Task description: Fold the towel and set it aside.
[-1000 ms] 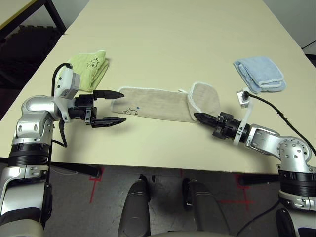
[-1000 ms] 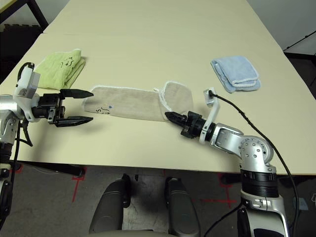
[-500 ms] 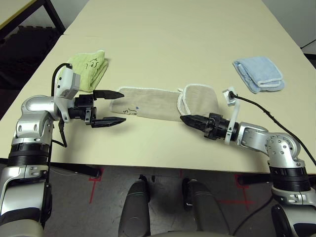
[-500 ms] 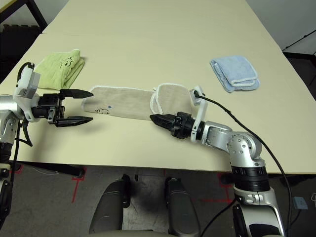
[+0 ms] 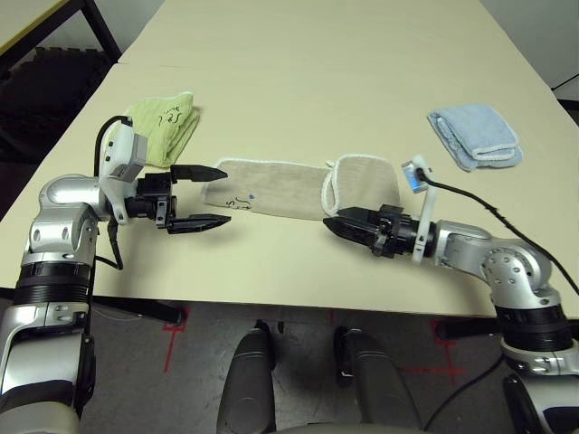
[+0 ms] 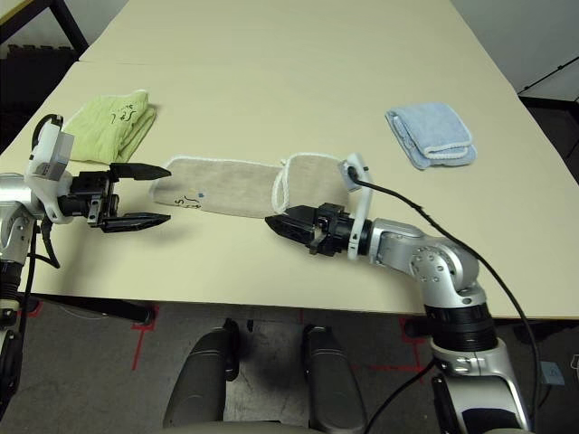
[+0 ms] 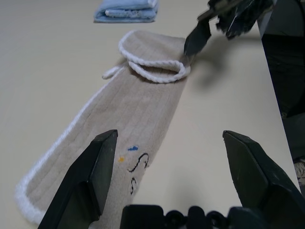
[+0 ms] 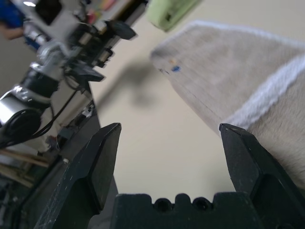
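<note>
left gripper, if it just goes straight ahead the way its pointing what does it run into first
Most likely the near end of the towel: the left gripper is open, pointing along the table toward the robot's right, and the towel's embroidered end lies just past its fingertips. How high it sits above the cloth is unclear.

The towel (image 5: 280, 190) is ribbed terry cloth with corded edging; the table (image 5: 317, 72) matt, smooth.
</note>
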Motion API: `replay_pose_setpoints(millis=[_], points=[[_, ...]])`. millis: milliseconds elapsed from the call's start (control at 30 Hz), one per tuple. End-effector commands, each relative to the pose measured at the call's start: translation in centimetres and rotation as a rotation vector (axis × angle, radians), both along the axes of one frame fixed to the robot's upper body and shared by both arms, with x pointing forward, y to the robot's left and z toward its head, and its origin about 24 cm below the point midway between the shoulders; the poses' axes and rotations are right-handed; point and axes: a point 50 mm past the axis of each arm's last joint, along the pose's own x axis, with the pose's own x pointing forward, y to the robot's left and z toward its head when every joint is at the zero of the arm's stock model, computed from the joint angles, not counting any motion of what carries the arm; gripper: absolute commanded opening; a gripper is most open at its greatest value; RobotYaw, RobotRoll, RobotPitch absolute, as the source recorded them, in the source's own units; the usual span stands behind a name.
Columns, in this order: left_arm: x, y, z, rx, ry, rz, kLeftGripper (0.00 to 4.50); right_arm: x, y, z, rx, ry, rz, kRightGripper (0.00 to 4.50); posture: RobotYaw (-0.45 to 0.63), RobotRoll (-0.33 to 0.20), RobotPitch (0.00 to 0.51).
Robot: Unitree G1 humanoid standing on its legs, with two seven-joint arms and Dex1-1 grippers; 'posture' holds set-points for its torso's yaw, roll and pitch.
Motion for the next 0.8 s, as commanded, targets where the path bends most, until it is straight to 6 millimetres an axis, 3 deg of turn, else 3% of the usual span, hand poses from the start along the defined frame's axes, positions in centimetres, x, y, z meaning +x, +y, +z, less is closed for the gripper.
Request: replay_pose_setpoints(millis=[33,200,467,800], points=[[-0.2,0.4,-0.7,-0.003,0.007,0.041,4.5,1.5,-2.6,1.1,-0.025,-0.238,-0.066,4.48,-0.02,0.0,0.158],[0.0,0.6,-1.1,-0.057,-0.009,0.136,4.5,3.4,-6.1,-0.5,-0.274,-0.55,0.01,4.48,0.0,0.0,0.161],[-0.3,0.3,-1.0,-0.159,0.028,0.26,4.5,4.1,-10.2,-0.4,-0.35,-0.58,0.119,4.48,0.03,0.0,0.171],[-0.3,0.4,-1.0,-0.19,0.07,0.297,4.5,3.2,-10.2,-1.3,-0.359,-0.597,0.2,4.48,0.04,0.0,0.178]])
